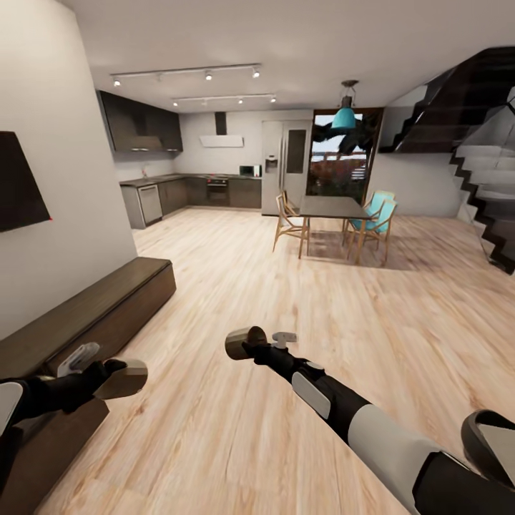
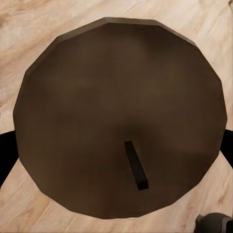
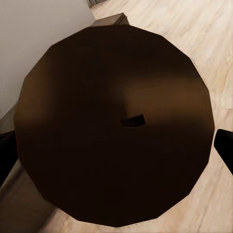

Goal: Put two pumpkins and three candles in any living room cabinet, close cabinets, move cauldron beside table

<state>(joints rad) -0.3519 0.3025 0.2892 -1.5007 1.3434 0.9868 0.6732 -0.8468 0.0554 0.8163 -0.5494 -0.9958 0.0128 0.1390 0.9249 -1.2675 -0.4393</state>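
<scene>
We carry a candle (image 1: 123, 380) in our left gripper (image 1: 114, 378) and another candle (image 1: 244, 342) in our right gripper (image 1: 252, 345), jaws clamped, beside the cabinet (image 1: 107, 304)

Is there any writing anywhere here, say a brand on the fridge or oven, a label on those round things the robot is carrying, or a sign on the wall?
No readable text in any view.
Fridge: plain doors, no lettering that can be made out.
Oven and microwave: too small and blurred to tell.
Dark wall panel: blank.
Candle in the left pincer and candle in the right pincer: plain tops, only a wick.
</scene>
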